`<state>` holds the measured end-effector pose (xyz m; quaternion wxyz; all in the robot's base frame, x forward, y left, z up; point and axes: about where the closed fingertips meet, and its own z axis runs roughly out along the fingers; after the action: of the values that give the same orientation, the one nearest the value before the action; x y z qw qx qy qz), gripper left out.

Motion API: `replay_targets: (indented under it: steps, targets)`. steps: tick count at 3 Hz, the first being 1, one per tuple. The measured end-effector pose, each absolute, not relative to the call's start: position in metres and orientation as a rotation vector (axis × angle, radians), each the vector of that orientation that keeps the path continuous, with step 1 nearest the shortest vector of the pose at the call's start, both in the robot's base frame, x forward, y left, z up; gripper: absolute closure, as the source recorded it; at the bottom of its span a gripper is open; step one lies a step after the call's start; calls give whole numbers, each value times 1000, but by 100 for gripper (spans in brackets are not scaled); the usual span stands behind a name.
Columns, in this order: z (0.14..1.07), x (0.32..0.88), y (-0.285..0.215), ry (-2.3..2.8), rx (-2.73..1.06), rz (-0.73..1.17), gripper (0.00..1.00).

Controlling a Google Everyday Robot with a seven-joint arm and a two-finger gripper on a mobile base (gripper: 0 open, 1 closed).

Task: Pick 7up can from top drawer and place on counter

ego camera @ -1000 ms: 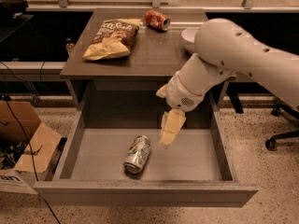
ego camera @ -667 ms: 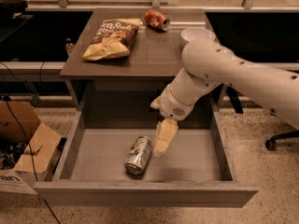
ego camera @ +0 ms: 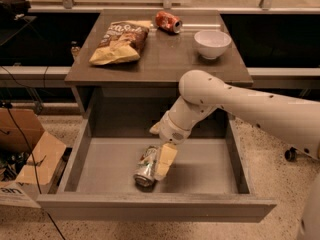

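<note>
Count of items: two cans, one chip bag (ego camera: pixel 120 43), one white bowl (ego camera: pixel 212 43), one open top drawer (ego camera: pixel 150 206), one cardboard box (ego camera: pixel 30 149) on the floor at the left.

The 7up can (ego camera: pixel 146 168) lies on its side on the drawer floor, near the front, shiny end towards the front panel. The red can (ego camera: pixel 168 21) lies on its side at the far edge of the tabletop (ego camera: pixel 165 59), with the chip bag to its left and the bowl to its right, all three apart from one another.

Change noted: a second ago my fingers (ego camera: pixel 166 160) hung above and to the right of the 7up can with a gap between. They have since come down and leftward and now sit inside the drawer against the can's right flank. The can has not shifted. My arm (ego camera: pixel 250 104) has dropped lower, so the bowl now shows whole.

Two cream fingers show, and the lower one covers part of the can's side. My fingers are spread. Not verifiable: my arm hides part of the drawer's back wall. The cardboard box is cut off at the left edge.
</note>
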<state>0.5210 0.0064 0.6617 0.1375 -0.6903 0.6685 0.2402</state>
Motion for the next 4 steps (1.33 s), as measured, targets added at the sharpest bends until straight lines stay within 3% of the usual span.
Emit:
replay_targets:
  steps: [1,2,4]
  targets:
    - [632,516,24,1893,-2027,780,0]
    - [611,506,37,1865,-2056,852,8]
    - [605,493,40,1856,-2080,904,54]
